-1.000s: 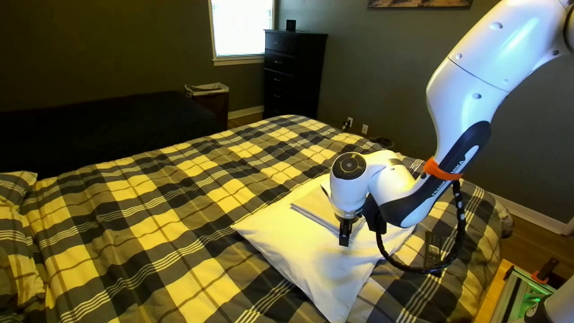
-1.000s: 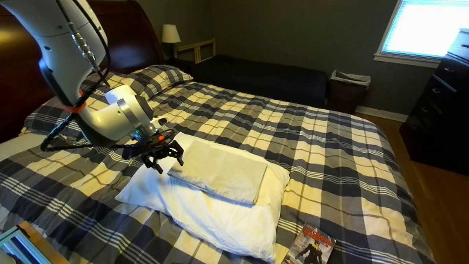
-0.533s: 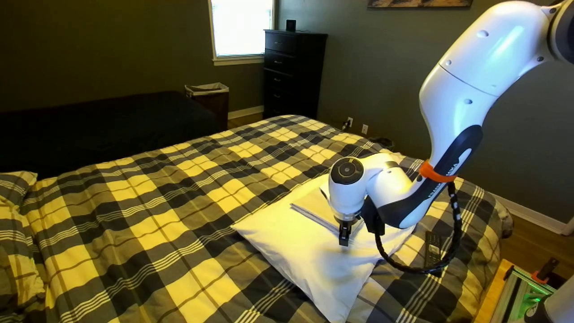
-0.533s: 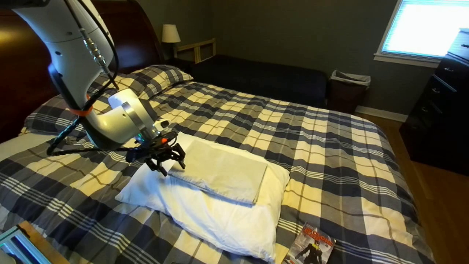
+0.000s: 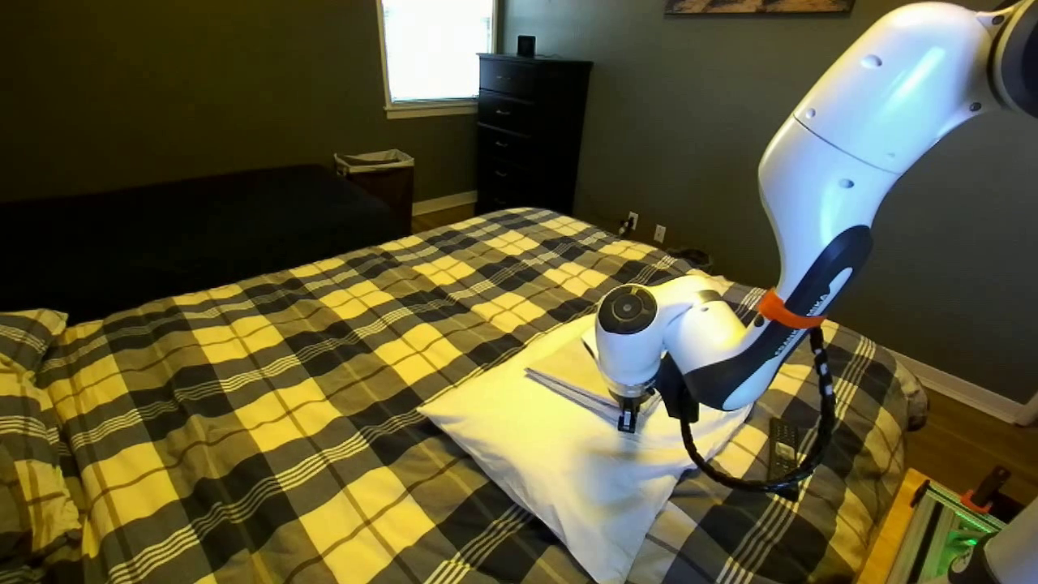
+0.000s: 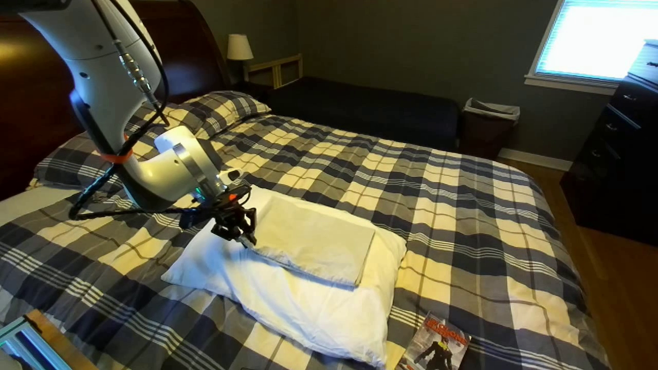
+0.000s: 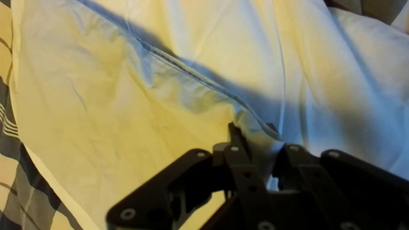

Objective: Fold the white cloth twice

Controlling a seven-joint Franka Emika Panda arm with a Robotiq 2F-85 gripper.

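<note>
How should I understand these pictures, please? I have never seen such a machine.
You see a white robot arm. Two pictures are taken from outside it, from different places; the close picture is taken from its wrist, looking past its black fingers. The surface is a plaid bedspread; on it lies a white pillow, and on the pillow a white cloth. A booklet and something like a remote control also lie on the bedspread. The fingers pinch the cloth near a corner.

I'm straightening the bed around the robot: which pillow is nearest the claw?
The plain white pillow beneath the white cloth, whose corner the claw pinches. The plaid pillows lie farther off, by the headboard.
</note>
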